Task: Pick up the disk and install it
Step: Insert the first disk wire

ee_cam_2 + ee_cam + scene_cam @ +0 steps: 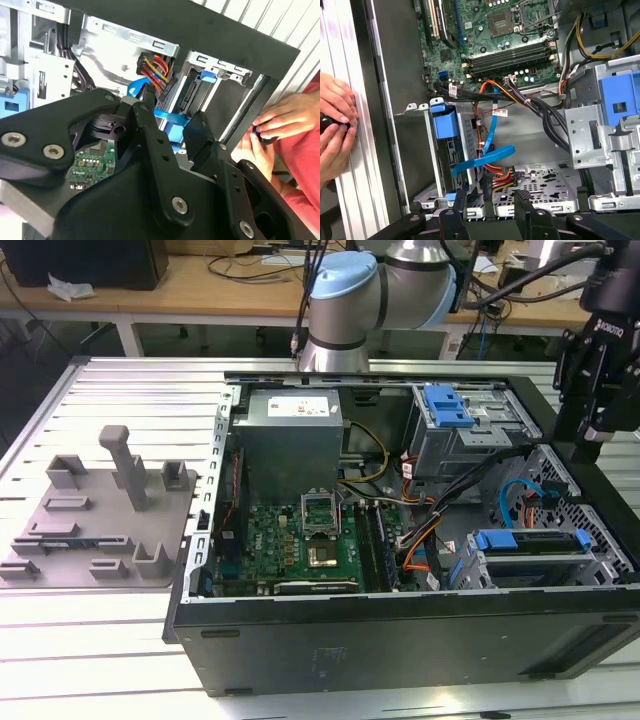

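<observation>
Finds the disk (445, 126) already slotted on edge in the drive cage (431, 160), with the blue carrier at the open side and the metal body down between the cage walls. Places that cage in the corner of the computer case (400, 640) toward the exterior view's right, the blue carrier lying along its top. Shows the gripper (489, 200) over the case rim, off to the side of the cage, with jaws released — fingers (522, 200) well apart and gripping nothing, a blue data cable (487, 159) looping across the space behind them in both wrist views. Leaves the motherboard (305, 540) and the grey power supply (290, 430) bare toward the middle of the case, with a blue latch (447, 405) on the bay beyond. Catches a person's hands (335, 125) just outside the case wall, over the slotted table (100, 660), pinching a small dark object — too small to identify. Sets a grey fixture plate (100, 510) well apart on the table at the exterior view's left.
</observation>
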`<state>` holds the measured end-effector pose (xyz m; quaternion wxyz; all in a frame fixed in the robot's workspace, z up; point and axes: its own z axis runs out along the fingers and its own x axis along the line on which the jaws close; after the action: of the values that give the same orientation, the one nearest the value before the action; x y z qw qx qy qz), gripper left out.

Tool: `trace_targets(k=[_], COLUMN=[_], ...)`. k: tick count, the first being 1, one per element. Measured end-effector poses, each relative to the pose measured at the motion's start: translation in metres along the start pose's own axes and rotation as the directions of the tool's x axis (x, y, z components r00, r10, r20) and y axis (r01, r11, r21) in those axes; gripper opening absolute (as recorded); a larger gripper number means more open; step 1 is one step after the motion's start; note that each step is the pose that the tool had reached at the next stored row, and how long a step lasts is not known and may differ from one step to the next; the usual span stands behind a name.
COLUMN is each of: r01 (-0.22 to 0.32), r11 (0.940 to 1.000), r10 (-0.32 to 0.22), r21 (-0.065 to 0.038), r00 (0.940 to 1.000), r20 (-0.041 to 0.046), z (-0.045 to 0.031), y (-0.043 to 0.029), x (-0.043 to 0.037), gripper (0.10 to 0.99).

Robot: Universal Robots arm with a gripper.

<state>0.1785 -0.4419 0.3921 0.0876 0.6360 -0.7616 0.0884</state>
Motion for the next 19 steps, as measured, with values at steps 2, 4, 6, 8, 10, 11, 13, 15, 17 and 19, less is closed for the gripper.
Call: trace_targets(k=[2, 4, 6, 8, 10, 11, 13, 15, 17, 19], r01=[0.004, 0.006, -0.004, -0.04, -0.074, -0.075, -0.077, -0.076, -0.076, -0.073], r11=[0.9998, 0.9994, 0.9992, 0.998, 0.9956, 0.9957, 0.996, 0.9961, 0.9961, 0.9963], r10=[-0.004, -0.007, 0.004, 0.039, 0.074, 0.074, 0.074, 0.073, 0.073, 0.07], r21=[-0.018, -0.034, -0.04, -0.049, -0.057, -0.055, -0.045, -0.044, -0.044, -0.044], r00=[1.0, 0.9999, 0.9999, 0.9991, 0.9971, 0.9969, 0.9951, 0.9949, 0.995, 0.9952], r20=[-0.0071, -0.0138, -0.0149, -0.0161, -0.0193, -0.0266, -0.0659, -0.0691, -0.0691, -0.0688], z=[0.001, 0.002, 0.004, 0.0074, 0.0117, 0.0126, 0.0139, 0.0139, 0.0139, 0.0144], y=[-0.0032, -0.005, -0.0062, -0.0067, -0.0073, -0.0087, -0.0106, -0.0107, -0.0107, -0.0105], x=[-0.0011, -0.0021, -0.0029, -0.0038, -0.0048, -0.0048, -0.0051, -0.0051, -0.0051, -0.0053], gripper=[0.506, 0.506, 0.506, 0.506, 0.506, 0.506, 0.506, 0.506, 0.506, 0.506])
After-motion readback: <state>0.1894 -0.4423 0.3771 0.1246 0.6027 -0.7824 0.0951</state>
